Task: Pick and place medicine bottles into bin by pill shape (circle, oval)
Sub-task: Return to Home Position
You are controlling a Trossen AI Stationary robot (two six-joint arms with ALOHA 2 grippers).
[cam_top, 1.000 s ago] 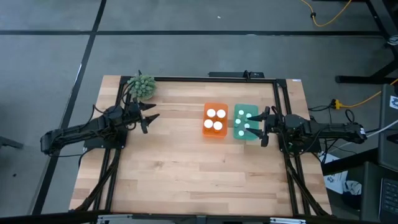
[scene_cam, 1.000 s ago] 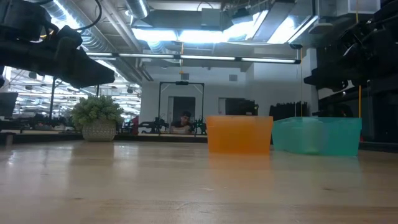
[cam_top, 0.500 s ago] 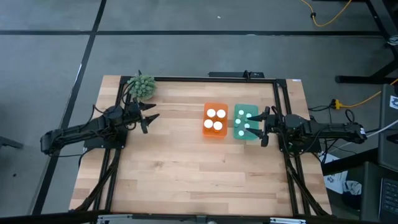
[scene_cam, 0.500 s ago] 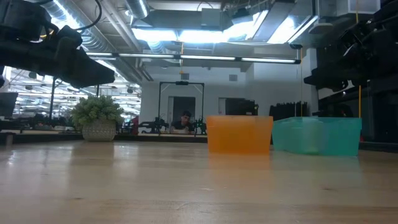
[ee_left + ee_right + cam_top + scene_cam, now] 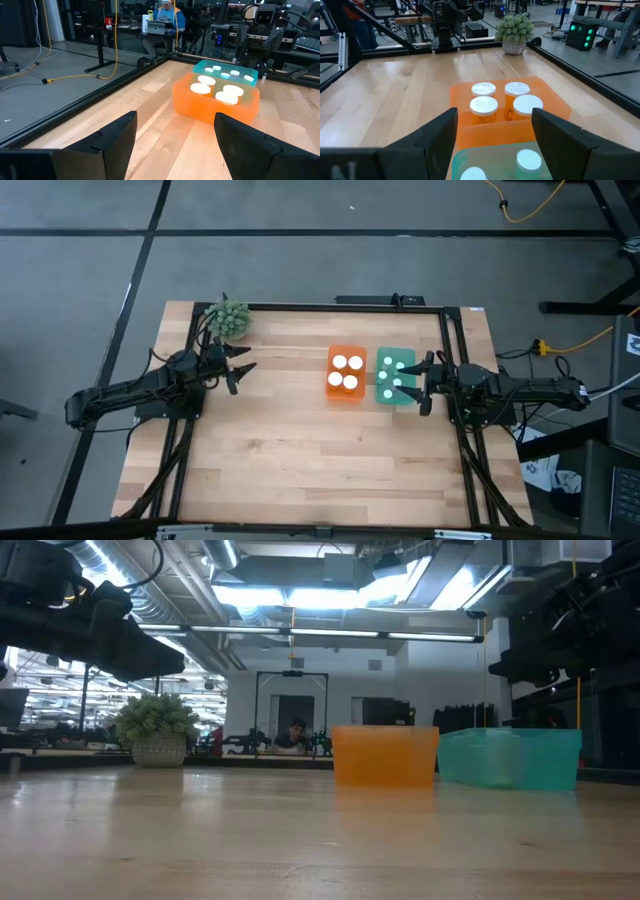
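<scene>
Several white-capped medicine bottles (image 5: 345, 371) stand upright in an orange bin (image 5: 333, 391) right of the table's middle. Several more white-capped bottles (image 5: 391, 373) stand in a teal bin (image 5: 381, 396) beside it on the right. My left gripper (image 5: 243, 367) is open and empty above the table's left part, well clear of the bins; in its wrist view (image 5: 175, 125) both bins lie ahead. My right gripper (image 5: 422, 383) is open and empty at the teal bin's right side; its wrist view (image 5: 494, 117) looks over the teal bin (image 5: 490, 157) to the orange bin (image 5: 555, 102).
A small potted plant (image 5: 228, 319) stands at the table's far left corner. A dark frame rail (image 5: 455, 370) runs around the table's edges. Bare wood (image 5: 300, 450) lies between the bins and the near edge. A person (image 5: 296, 732) sits in the room beyond the table.
</scene>
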